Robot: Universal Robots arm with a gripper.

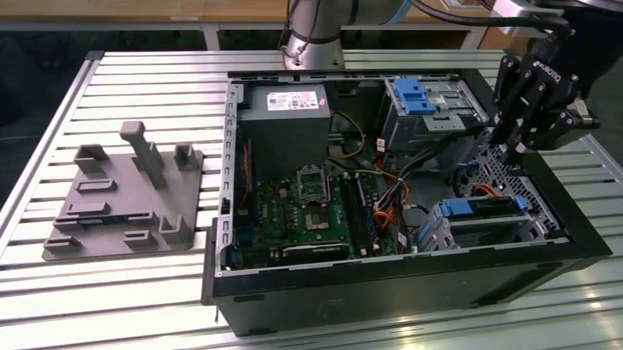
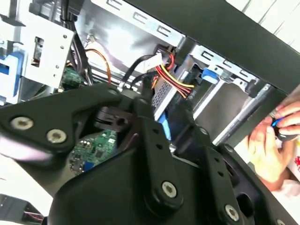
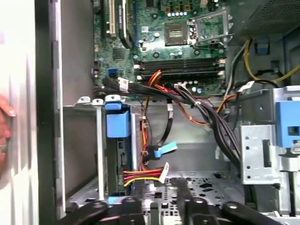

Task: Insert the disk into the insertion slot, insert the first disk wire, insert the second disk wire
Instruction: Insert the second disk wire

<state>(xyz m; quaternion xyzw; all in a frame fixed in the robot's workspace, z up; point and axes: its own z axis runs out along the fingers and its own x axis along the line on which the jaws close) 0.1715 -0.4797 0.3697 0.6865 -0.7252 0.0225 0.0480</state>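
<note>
Here the claw (image 1: pixel 516 152) hangs near the disk (image 1: pixel 484 207), already slotted.

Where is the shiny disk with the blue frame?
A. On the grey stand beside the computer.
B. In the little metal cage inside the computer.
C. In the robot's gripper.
B: the disk, blue frame and all, sits in the insertion slot inside the computer case.

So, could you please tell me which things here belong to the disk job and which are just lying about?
Job: disk, drive cage, white-plug wire bundle, blue-plug wire.
Lying about: grey fixture plate, power supply, motherboard, blue-latched bay.
</note>
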